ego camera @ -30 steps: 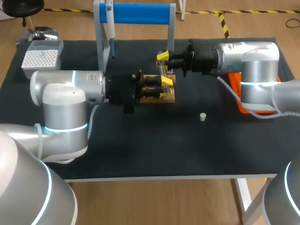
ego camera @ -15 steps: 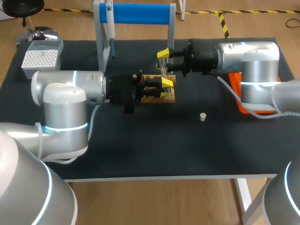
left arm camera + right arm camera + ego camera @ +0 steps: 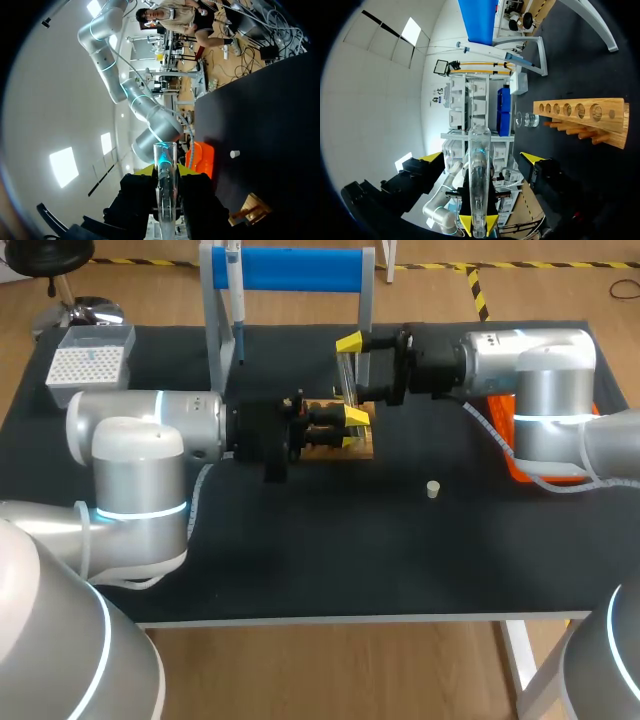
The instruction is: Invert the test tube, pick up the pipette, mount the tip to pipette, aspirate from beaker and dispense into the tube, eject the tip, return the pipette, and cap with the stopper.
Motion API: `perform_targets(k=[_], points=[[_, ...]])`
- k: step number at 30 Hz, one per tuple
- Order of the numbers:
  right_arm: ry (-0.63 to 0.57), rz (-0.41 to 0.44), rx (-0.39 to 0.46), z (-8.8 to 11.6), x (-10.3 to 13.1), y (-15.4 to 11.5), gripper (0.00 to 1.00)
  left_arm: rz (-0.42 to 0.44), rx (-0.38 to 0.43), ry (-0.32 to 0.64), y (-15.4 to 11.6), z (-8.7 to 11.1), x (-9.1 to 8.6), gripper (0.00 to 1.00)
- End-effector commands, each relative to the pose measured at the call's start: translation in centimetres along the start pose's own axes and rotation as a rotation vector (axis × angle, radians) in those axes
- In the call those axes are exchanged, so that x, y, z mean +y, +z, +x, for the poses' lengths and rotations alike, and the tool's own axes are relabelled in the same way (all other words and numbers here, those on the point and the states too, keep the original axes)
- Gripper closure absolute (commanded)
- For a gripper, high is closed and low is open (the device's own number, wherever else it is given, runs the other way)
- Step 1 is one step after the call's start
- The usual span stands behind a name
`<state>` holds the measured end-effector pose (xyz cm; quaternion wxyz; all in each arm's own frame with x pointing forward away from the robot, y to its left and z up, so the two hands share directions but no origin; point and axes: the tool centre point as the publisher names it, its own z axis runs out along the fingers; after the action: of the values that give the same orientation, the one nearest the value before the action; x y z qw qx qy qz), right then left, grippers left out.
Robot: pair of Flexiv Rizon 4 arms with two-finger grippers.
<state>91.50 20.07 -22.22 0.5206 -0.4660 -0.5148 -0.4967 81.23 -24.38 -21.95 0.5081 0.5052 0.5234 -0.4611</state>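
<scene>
Left gripper [image 3: 353, 427] is noted unchanged at the wooden rack [image 3: 585, 112], mid-table toward the far edge, fingers nearly closed. Beyond it, right gripper [image 3: 480, 223] is seen raised slightly since a second ago, letting go of the test tube [image 3: 479, 175]. The tube is held over the rack, its rounded end between the left fingers, gripped.

A black table [image 3: 330, 560] stands on a light wood-plank floor [image 3: 330, 670]. Yellow-and-black hazard tape [image 3: 478, 292] runs across the floor behind it, near a black stool [image 3: 80, 308] with a chrome base. In the left wrist view, bright square light panels [image 3: 64, 166] sit in a white ceiling [image 3: 45, 100].
</scene>
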Motion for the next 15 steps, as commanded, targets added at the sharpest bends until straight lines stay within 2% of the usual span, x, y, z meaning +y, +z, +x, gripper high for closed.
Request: perform_targets(k=[1, 9, 15], points=[[-0.097, -0.013, -0.047, 0.5, -0.7, -1.4, 0.0, -0.001, 0.0, 0.001, 0.1, 0.0, 0.0, 1.0], [-0.363, -0.049, -0.161, 0.7, -2.7, -6.1, 0.0, -0.001, 0.0, 0.001, 0.1, 0.0, 0.0, 1.0], [-0.579, -0.049, -0.315, -0.5, -3.7, -8.3, 0.0, -0.001, 0.0, 0.001, 0.1, 0.0, 0.0, 1.0]])
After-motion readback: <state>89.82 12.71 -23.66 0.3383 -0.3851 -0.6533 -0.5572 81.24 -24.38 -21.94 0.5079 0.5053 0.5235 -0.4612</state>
